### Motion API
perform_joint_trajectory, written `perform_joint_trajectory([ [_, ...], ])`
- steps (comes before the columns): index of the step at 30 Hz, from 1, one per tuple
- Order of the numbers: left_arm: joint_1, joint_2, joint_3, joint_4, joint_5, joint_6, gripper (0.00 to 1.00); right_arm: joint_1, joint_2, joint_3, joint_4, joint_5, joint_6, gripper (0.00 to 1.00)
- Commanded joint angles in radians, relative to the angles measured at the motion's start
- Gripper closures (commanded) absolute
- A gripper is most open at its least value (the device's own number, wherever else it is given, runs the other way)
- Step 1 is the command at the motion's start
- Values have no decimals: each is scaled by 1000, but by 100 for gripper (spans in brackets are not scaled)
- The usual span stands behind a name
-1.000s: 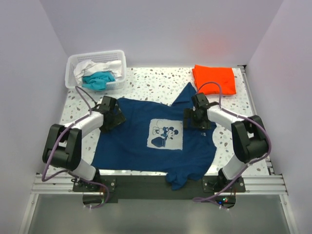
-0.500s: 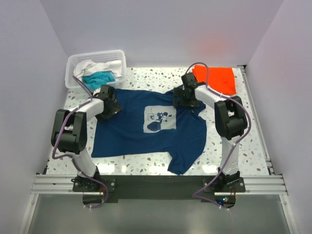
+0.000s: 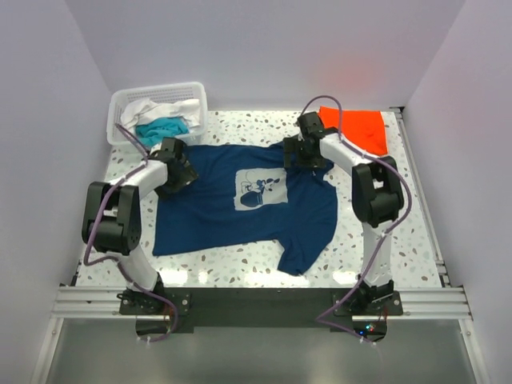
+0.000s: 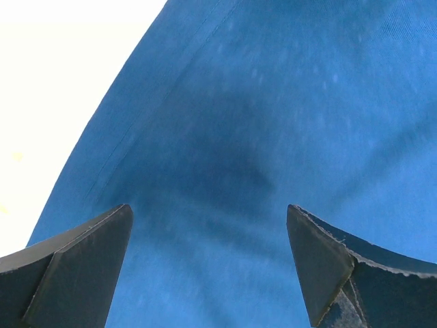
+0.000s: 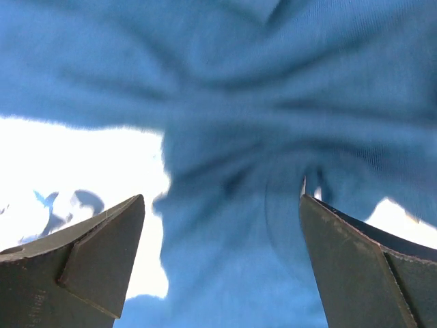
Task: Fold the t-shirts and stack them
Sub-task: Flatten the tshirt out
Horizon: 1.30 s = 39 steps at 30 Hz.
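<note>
Both arms have drawn the navy t-shirt (image 3: 240,212) from the near edge to mid-table, print upward. Left gripper (image 4: 208,208) and right gripper (image 5: 222,198) stand with fingers apart over its far edge. Step: spreading. Next, probably flatten the bunched near sleeve, then fold.

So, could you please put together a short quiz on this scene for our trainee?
1. True or false: the orange t-shirt lies folded at the far right corner of the table.
2. What is in the white basket? A) teal cloth and white cloth B) shoes C) nothing
3. Are the left gripper and right gripper open or shut over the navy t-shirt?
Key: 1 true; 2 A; 3 both open.
</note>
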<state>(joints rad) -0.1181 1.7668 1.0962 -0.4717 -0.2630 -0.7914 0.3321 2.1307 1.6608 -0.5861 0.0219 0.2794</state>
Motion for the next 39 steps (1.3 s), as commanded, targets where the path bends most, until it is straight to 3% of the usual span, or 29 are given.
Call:
perform_joint_trajectory([
  [1, 11, -167, -62, -30, 14, -6, 0, 22, -240, -94, 12, -50, -11, 1],
  [6, 9, -398, -208, -36, 59, -32, 0, 102, -489, -352, 41, -34, 76, 1],
  [12, 1, -562, -427, -4, 168, -40, 0, 246, -851, -805, 58, -85, 262, 1],
  [15, -2, -598, -512, 14, 199, -40, 0, 300, -967, -961, 113, -190, 348, 1],
  [18, -2, -618, -573, 27, 174, -49, 0, 337, -985, -1051, 198, -260, 409, 1],
  [23, 0, -600, -619, 38, 146, -68, 0, 349, -942, -1070, 164, -203, 428, 1],
  [31, 1, -537, -610, 12, 85, -81, 0, 321, -902, -1066, -70, 54, 460, 1],
  [39, 1, -570, -596, -24, 56, -81, 0, 174, -1083, -1073, -167, 41, 368, 1],
])
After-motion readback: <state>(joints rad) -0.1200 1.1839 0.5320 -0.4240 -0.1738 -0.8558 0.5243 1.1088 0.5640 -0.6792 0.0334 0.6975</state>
